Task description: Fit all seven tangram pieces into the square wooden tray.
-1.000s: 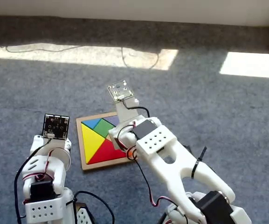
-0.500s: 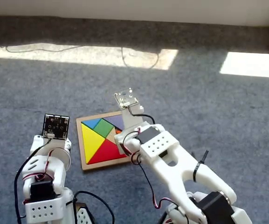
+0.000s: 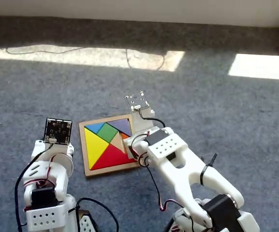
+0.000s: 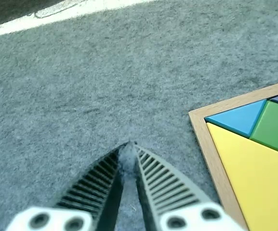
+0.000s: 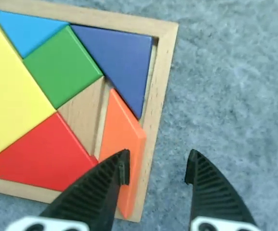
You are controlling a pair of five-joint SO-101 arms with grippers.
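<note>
The step in hand is seating the orange piece (image 5: 124, 139), and the task is judged close to done. In the high view the tray (image 3: 83, 150) lies on the counter (image 3: 216, 106) just left of centre. The orange piece sits at the tray's 3 o'clock edge, tilted, with its outer side riding on the rim rather than flat in the recess. It lies between the dark blue piece (image 5: 122, 57) and the red piece (image 5: 37, 154), both seated. Beside it is a wood-coloured patch (image 5: 81, 113); whether this is bare tray floor or a piece cannot be told. The right claw (image 5: 158, 166) is open and holds nothing, one finger above the orange piece and the other outside the rim. The left claw (image 4: 129, 144) is closed and empty, over the counter at the tray's 9 to 10 o'clock. The next move calls for nudging the orange piece toward 9 o'clock until it drops flat.
</note>
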